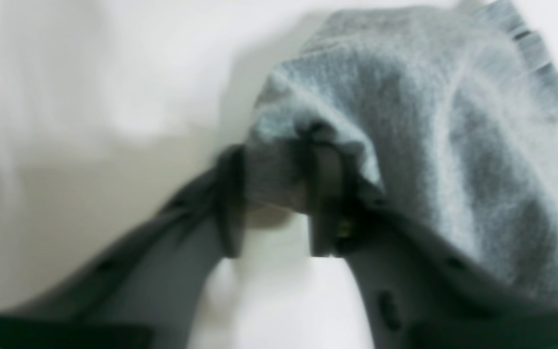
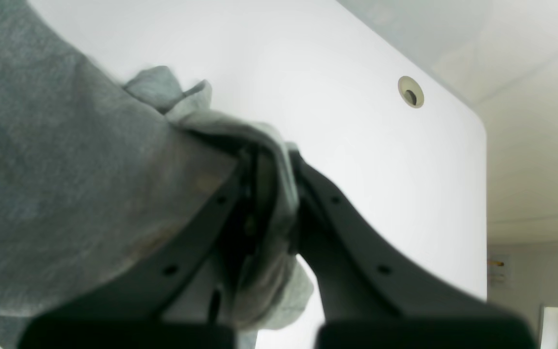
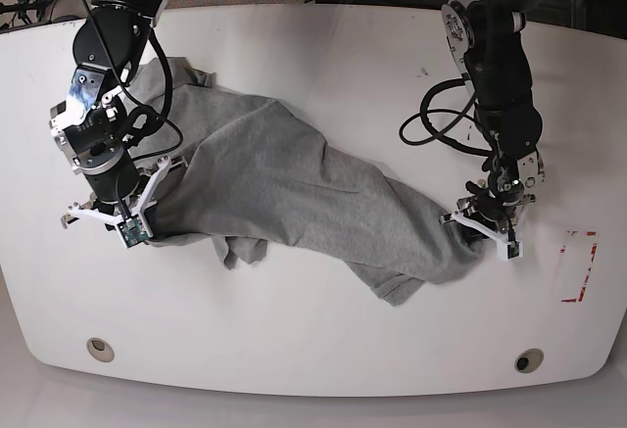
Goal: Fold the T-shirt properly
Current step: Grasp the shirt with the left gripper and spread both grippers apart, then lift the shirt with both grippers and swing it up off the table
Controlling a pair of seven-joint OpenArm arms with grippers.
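The grey T-shirt [image 3: 294, 183] lies crumpled in a diagonal band across the white table [image 3: 323, 330], from upper left to lower right. In the base view my right gripper [image 3: 147, 235] sits at the shirt's lower-left edge. Its wrist view shows the right gripper [image 2: 271, 160] shut on a fold of the T-shirt [image 2: 66, 194]. My left gripper [image 3: 475, 230] is at the shirt's right end. In the blurred left wrist view, a bunch of the T-shirt [image 1: 429, 121] fills the gap between the left gripper's [image 1: 277, 165] fingers and drapes over one of them.
Round holes [image 3: 98, 348] [image 3: 527, 360] sit near the table's front corners; one hole [image 2: 410, 92] shows in the right wrist view near a rounded table corner. Red tape marks [image 3: 578, 266] lie right of the left gripper. Black cables [image 3: 441, 119] loop beside the left arm.
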